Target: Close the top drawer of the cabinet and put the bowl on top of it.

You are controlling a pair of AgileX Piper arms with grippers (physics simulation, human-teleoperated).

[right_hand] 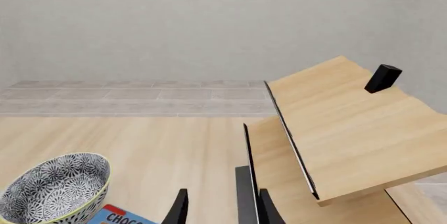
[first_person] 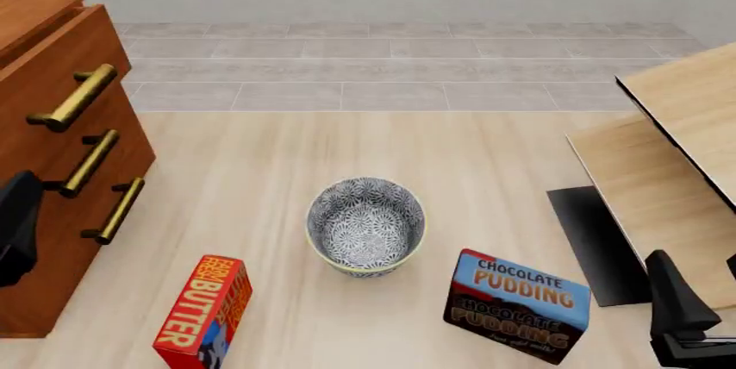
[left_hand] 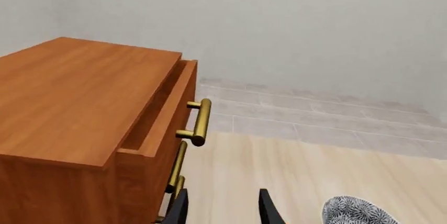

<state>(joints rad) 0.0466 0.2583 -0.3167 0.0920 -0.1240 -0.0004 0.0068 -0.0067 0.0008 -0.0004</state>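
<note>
The cabinet (first_person: 46,153) stands at the far left of the table, its 3 brass-handled fronts facing right. The top drawer (left_hand: 162,113) is pulled out a little: in the left wrist view its front stands proud of the cabinet's top edge, with a dark gap showing behind it. Its bar handle (first_person: 76,97) sits above the 2 lower ones.

The left gripper (left_hand: 222,211) hangs in the air near the cabinet's front, beside the lower handles, and looks along the drawer fronts toward the far wall. Its 2 dark fingers stand apart with bare table between them, holding nothing. In the front view only a dark part of that arm shows at the left edge, in front of the cabinet.

The bowl (first_person: 365,225) sits upright on the table near the middle, well apart from the cabinet. A red butter box (first_person: 205,311) stands to its near left and a chocolate pudding box (first_person: 518,304) to its near right.

The right gripper (right_hand: 221,208) is low at the near right of the table, aimed at the far wall, just beside the pale wooden furniture (first_person: 678,145). Its fingers are likewise spread and empty, with the bowl off to its left.
</note>
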